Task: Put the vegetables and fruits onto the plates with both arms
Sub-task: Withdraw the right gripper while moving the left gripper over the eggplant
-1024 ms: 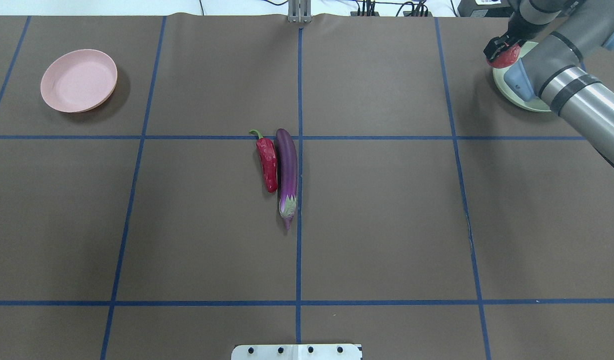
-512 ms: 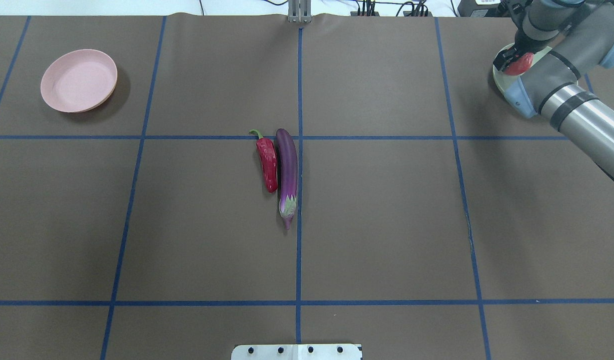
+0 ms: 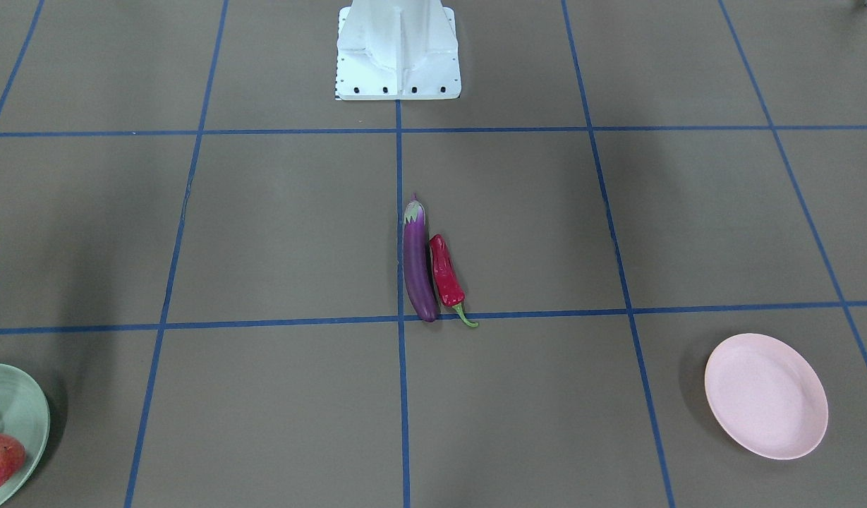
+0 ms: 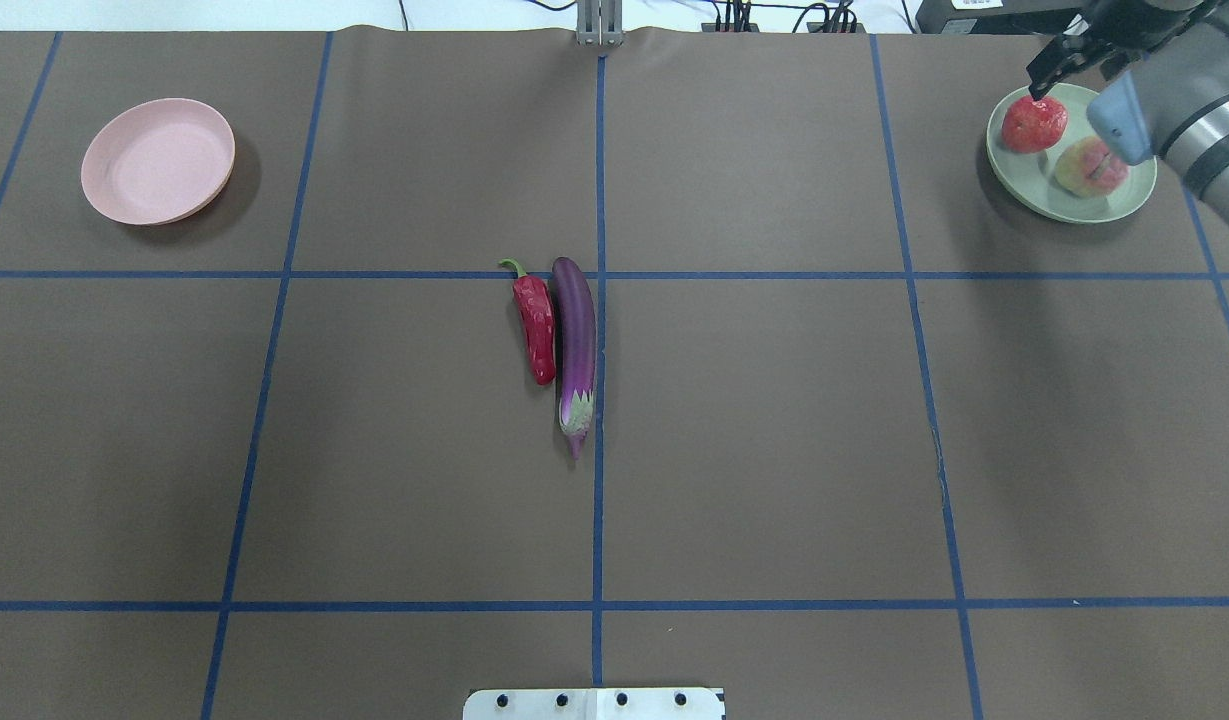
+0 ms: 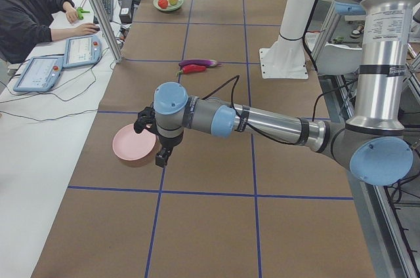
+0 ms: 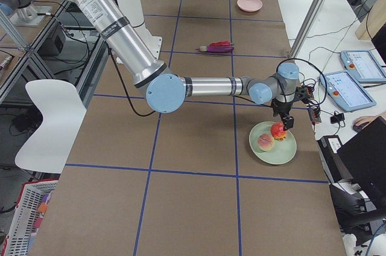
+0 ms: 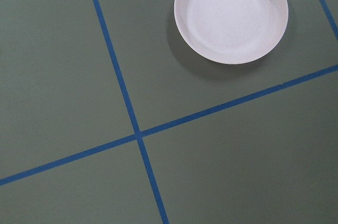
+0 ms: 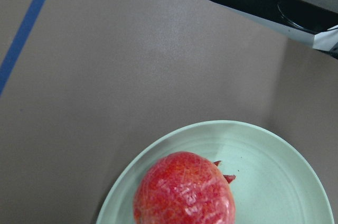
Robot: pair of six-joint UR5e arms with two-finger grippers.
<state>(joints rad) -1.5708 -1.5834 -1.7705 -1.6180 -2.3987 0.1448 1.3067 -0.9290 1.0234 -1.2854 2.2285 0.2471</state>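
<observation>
The pomegranate (image 4: 1034,123) and the peach (image 4: 1091,167) lie on the mint green plate (image 4: 1124,205) at the far right. My right gripper (image 4: 1049,68) is just above the pomegranate, open and off it. The right wrist view shows the pomegranate (image 8: 184,189) on the green plate (image 8: 274,160) with no fingers around it. The purple eggplant (image 4: 575,350) and the red chili (image 4: 535,325) lie side by side at the table's middle. The pink plate (image 4: 158,160) is empty at the far left. My left gripper (image 5: 152,139) hovers beside the pink plate (image 5: 131,147); I cannot tell whether it is open.
Blue tape lines cross the brown table cover. The white robot base (image 3: 398,49) stands at the near edge. Cables and a black box (image 4: 959,12) lie beyond the far edge. An operator (image 5: 29,16) sits at a side desk with tablets.
My right gripper carried the pomegranate over the green plate, let it go there and rose away. The right arm drew back, uncovering the peach.
</observation>
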